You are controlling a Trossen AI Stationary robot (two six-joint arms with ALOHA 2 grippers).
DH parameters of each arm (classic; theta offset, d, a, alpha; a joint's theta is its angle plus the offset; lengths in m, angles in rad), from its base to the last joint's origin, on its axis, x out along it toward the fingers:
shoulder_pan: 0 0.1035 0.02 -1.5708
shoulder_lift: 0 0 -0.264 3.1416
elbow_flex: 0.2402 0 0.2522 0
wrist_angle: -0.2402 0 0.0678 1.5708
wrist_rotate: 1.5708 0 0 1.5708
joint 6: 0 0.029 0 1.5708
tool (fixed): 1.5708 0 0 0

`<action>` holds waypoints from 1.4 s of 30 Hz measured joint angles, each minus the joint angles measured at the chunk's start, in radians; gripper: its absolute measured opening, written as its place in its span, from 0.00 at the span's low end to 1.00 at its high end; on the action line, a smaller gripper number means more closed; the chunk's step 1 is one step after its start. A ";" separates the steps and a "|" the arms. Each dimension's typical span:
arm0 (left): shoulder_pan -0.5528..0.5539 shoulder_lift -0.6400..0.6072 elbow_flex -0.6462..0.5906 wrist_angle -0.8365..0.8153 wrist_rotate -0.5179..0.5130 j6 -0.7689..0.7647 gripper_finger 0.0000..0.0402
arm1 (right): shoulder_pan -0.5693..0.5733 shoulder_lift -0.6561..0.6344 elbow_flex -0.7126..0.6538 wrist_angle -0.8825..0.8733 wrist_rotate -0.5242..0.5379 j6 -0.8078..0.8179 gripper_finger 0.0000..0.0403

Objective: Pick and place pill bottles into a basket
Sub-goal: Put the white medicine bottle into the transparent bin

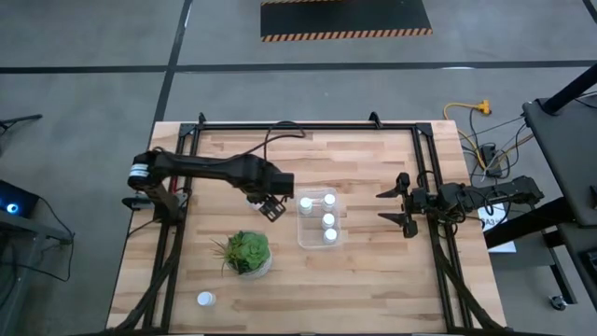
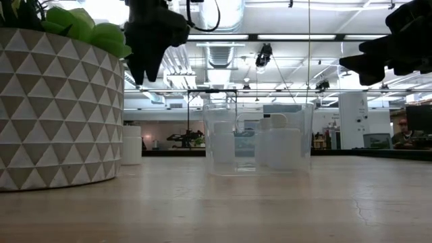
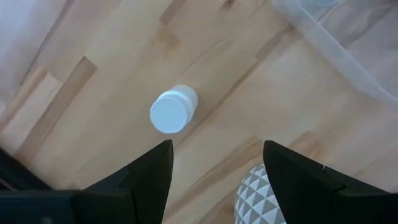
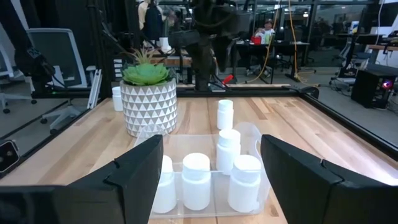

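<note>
A white pill bottle stands upright on its base on the wooden table, just left of the clear basket. My left gripper hangs open above it, pointing down, with nothing between its fingers. The right wrist view shows this bottle beyond the basket, under the left gripper. Several white bottles stand upright in the basket. Another bottle stands near the table's front left corner. My right gripper waits open and level at the table's right side.
A green plant in a white patterned pot stands just in front of my left gripper, between it and the front-left bottle. Black frame rails run along the table's sides and far edge.
</note>
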 joint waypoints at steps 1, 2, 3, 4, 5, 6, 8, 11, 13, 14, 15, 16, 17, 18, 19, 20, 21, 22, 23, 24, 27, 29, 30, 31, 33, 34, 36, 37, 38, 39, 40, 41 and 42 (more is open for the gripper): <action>0.002 -0.007 -0.012 0.006 0.000 -0.006 0.57 | 0.000 0.000 0.000 0.000 0.000 -0.001 0.65; 0.003 -0.013 -0.023 0.007 0.000 -0.015 0.57 | 0.000 0.000 0.000 0.000 0.000 0.000 0.65; 0.006 -0.016 -0.034 0.005 0.000 -0.022 0.57 | 0.000 0.000 0.000 0.000 0.000 0.001 0.65; 0.008 -0.020 -0.044 0.004 0.000 -0.023 0.57 | 0.000 0.000 0.000 0.000 0.000 0.000 0.65; 0.010 -0.023 -0.055 0.005 -0.001 -0.023 0.57 | 0.000 0.000 0.000 0.000 0.000 -0.001 0.65; 0.012 -0.024 -0.064 0.003 -0.001 -0.023 0.57 | 0.000 0.000 0.000 0.000 0.000 0.000 0.65; 0.017 -0.025 -0.076 0.004 0.000 -0.024 0.57 | 0.000 0.001 0.000 0.000 0.000 0.001 0.65; 0.022 -0.025 -0.088 0.007 0.000 -0.024 0.57 | 0.000 0.000 0.000 0.000 0.000 0.000 0.65; 0.025 -0.025 -0.092 0.009 0.000 -0.024 0.57 | 0.000 0.000 0.000 0.000 0.000 0.000 0.65; 0.027 -0.025 -0.094 0.011 0.000 -0.024 0.57 | 0.000 0.000 0.000 0.000 0.000 -0.001 0.65; 0.029 -0.025 -0.096 0.014 0.000 -0.024 0.57 | 0.000 0.000 0.000 0.000 0.000 0.000 0.65; 0.031 -0.025 -0.098 0.022 0.000 -0.024 0.57 | 0.000 0.000 0.000 0.000 0.000 0.001 0.65; 0.034 -0.025 -0.102 0.034 0.000 -0.024 0.57 | 0.000 0.000 0.000 0.000 0.000 0.001 0.65; 0.036 -0.025 -0.104 0.043 0.000 -0.024 0.57 | 0.000 0.000 0.000 0.000 0.000 -0.001 0.65; 0.040 -0.024 -0.108 0.050 0.001 -0.024 0.57 | 0.000 0.000 0.000 0.000 0.000 -0.001 0.65; 0.043 -0.024 -0.111 0.054 0.003 -0.022 0.57 | 0.000 0.000 0.000 0.000 0.000 0.001 0.65; 0.047 -0.025 -0.114 0.063 0.011 -0.019 0.57 | 0.000 0.000 0.000 0.000 0.000 0.001 0.65; 0.051 -0.024 -0.119 0.069 0.021 -0.017 0.57 | 0.000 0.000 0.000 0.000 0.000 -0.001 0.65; 0.055 -0.024 -0.124 0.068 0.024 -0.016 0.57 | 0.000 0.000 0.000 0.000 0.000 -0.001 0.65; 0.057 -0.024 -0.131 0.066 0.025 -0.016 0.57 | 0.000 0.000 0.000 0.000 0.000 0.001 0.65; 0.068 -0.024 -0.143 0.067 0.025 -0.007 0.57 | 0.000 0.000 0.000 0.000 0.000 -0.001 0.65; 0.074 -0.024 -0.157 0.075 0.025 0.003 0.57 | 0.000 0.000 0.000 0.000 0.000 0.001 0.65; 0.078 -0.024 -0.167 0.086 0.025 0.003 0.57 | 0.000 0.000 0.000 0.000 0.000 -0.001 0.65; 0.081 -0.024 -0.176 0.097 0.027 0.003 0.57 | 0.000 0.000 0.000 0.000 0.000 -0.001 0.65; 0.086 -0.024 -0.197 0.107 0.029 0.009 0.57 | 0.000 0.000 0.000 0.000 0.000 0.001 0.65; 0.088 -0.024 -0.206 0.107 0.029 0.011 0.57 | 0.000 0.000 0.000 0.000 0.000 0.000 0.65; 0.092 -0.024 -0.218 0.107 0.029 0.012 0.57 | 0.000 0.000 0.000 0.000 0.000 0.000 0.65; 0.093 -0.024 -0.223 0.108 0.029 0.016 0.57 | 0.000 0.000 0.000 0.000 0.000 0.001 0.65; 0.094 -0.024 -0.228 0.109 0.030 0.026 0.57 | 0.000 0.000 0.000 0.000 0.000 0.000 0.65; 0.095 -0.024 -0.233 0.111 0.029 0.032 0.57 | 0.000 0.000 0.000 0.000 0.000 -0.001 0.65; 0.099 -0.024 -0.238 0.114 0.029 0.033 0.57 | 0.000 0.000 0.000 0.000 0.000 -0.001 0.65; 0.101 -0.024 -0.246 0.119 0.030 0.035 0.57 | 0.000 0.000 0.000 0.000 0.000 0.001 0.65; 0.103 -0.024 -0.254 0.124 0.034 0.035 0.57 | 0.000 0.000 0.000 0.000 0.000 0.001 0.65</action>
